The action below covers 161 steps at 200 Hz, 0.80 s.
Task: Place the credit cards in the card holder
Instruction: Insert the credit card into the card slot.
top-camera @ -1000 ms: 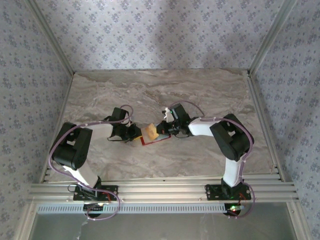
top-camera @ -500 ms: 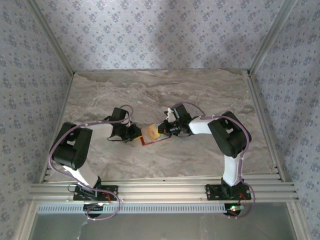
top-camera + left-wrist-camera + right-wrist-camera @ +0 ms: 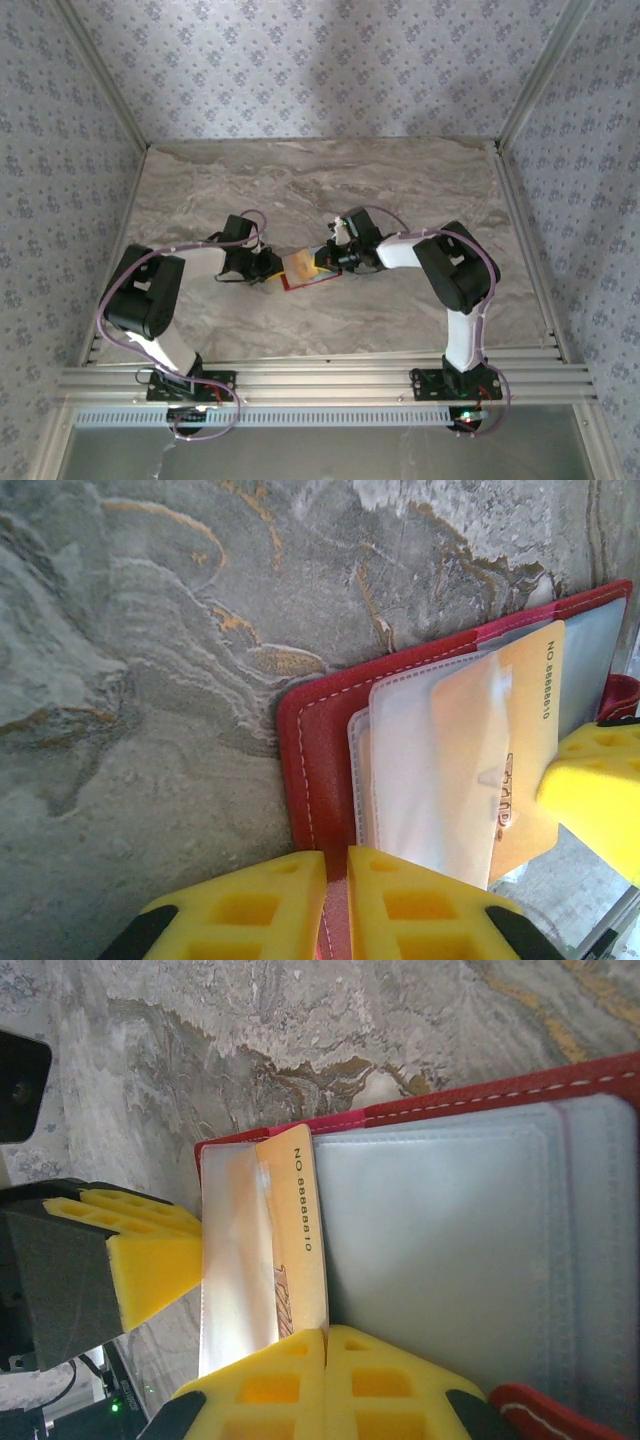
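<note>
The red card holder lies open on the marble table, its clear plastic sleeves fanned up. My left gripper is shut on the holder's red cover edge. A tan credit card, printed with a number, stands between the sleeves, partly behind a clear sleeve. My right gripper is shut on the card's near edge. From above, the card sticks up over the holder, with the left gripper and the right gripper on either side.
The other arm's yellow finger crowds the holder's right side in the left wrist view. Bare marble table stretches behind and around the holder. Wallpapered walls and metal rails bound the table.
The right arm has lowered its gripper slightly and turned it a little. The left arm and the holder have stayed put.
</note>
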### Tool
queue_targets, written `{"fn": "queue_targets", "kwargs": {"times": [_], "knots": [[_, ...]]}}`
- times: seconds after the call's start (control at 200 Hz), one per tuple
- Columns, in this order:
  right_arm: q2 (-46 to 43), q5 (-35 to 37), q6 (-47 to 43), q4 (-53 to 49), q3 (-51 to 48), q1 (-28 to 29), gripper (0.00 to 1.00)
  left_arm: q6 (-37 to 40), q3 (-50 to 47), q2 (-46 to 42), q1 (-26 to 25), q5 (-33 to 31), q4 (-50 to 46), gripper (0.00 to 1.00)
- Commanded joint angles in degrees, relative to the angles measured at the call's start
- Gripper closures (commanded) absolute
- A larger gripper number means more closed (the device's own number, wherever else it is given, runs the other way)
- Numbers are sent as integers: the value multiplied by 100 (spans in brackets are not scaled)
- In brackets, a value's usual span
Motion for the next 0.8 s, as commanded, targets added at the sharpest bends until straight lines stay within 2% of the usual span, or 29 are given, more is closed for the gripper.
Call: {"fn": "queue_targets", "kwargs": {"times": [0.0, 0.8], "knots": [[139, 10, 66, -58, 78, 117, 100, 125, -33, 307, -9, -251, -399, 84], [72, 539, -356, -785, 433, 635, 100, 113, 10, 394, -58, -260, -390, 84]]}}
